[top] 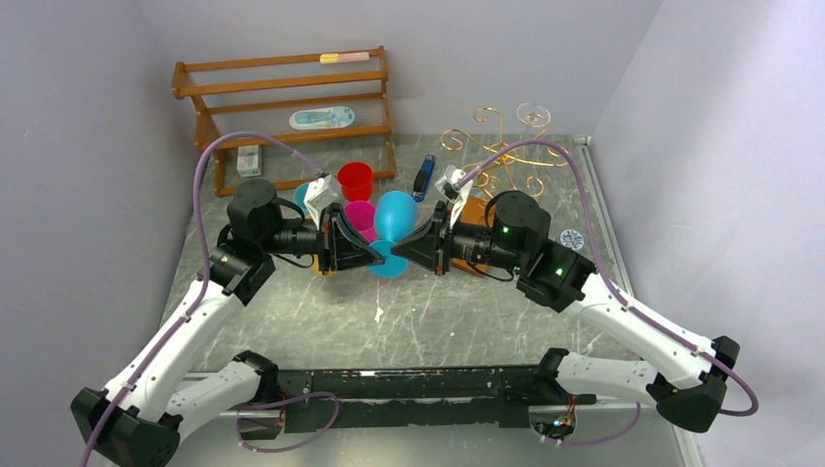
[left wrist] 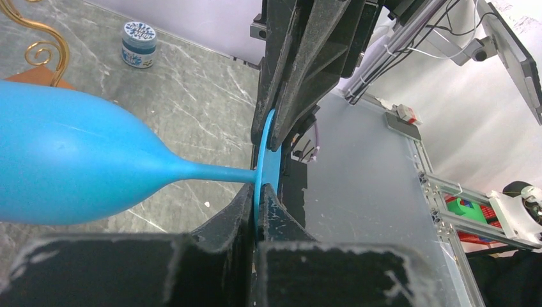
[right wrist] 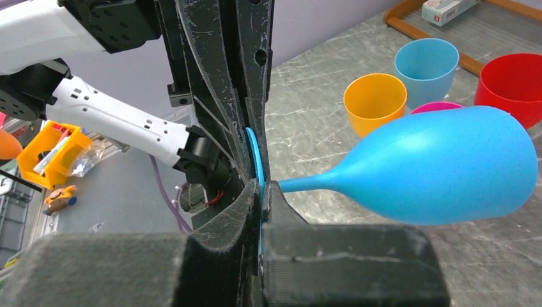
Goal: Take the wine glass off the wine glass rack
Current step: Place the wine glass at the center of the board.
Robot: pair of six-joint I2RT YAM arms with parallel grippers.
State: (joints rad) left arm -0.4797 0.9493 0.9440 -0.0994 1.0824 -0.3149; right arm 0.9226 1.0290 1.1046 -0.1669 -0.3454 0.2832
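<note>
Pinched the wine glass [top: 396, 216] by its foot in left gripper [top: 374, 256] and right gripper [top: 402, 255], off the wine glass rack [top: 491, 156]; called for one-sided, gentle release.

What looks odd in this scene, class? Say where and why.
The blue wine glass is held sideways, off the wine glass rack, with the left hand and the right hand both shut on its thin foot from opposite edges.

The surface [top: 438, 321] lies open at lower centre. Cups [top: 356, 181] crowd the middle; a gold wire rack [top: 486, 146] blocks upper right, a wooden shelf [top: 282, 88] upper left.
</note>
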